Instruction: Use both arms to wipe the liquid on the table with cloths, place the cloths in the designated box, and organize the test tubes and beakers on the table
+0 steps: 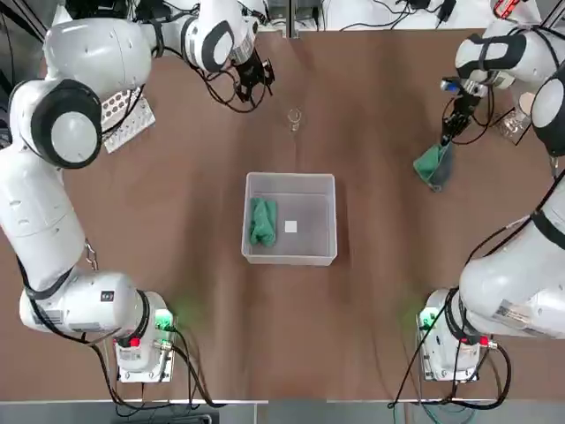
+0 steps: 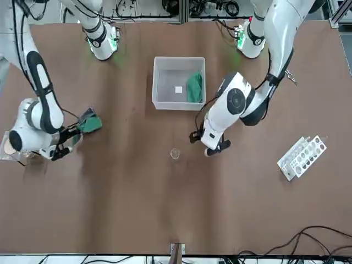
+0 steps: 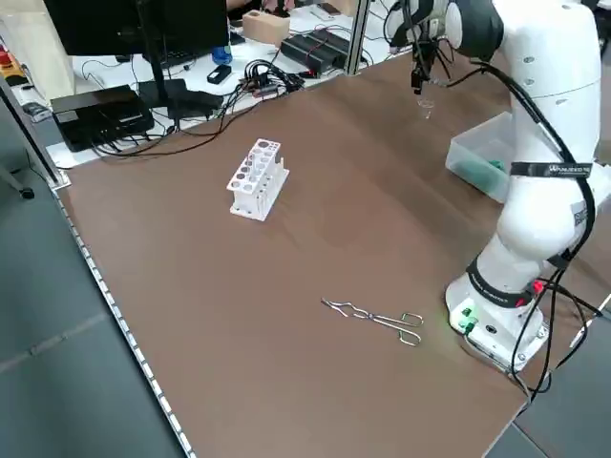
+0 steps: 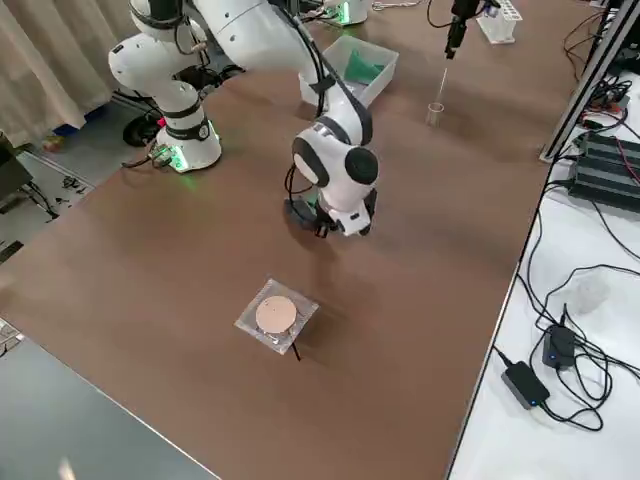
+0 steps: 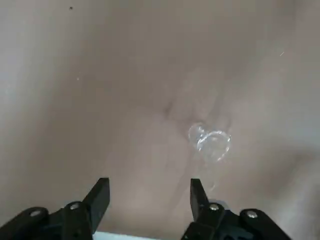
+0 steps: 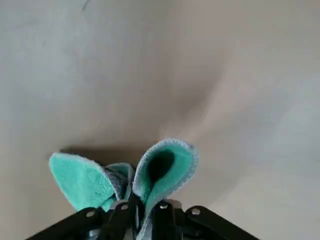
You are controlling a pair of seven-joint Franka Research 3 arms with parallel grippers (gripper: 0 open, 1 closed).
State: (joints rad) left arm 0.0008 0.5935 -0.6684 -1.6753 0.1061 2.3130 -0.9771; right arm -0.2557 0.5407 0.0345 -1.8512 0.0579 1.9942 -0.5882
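Brown wood-grain tabletop [image 1: 380,291] lies under two grippers: the right [image 6: 142,210], clenched on one green cloth [image 1: 433,165]; the left [image 5: 150,200], spread open near one test tube [image 1: 294,118]. Beyond — one bin [image 1: 309,238] with a second cloth [image 1: 263,221] inside, one white rack [image 2: 302,157], one beaker [image 4: 276,314].

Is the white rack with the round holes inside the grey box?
No, the white rack stands on the brown table, well away from the grey box.
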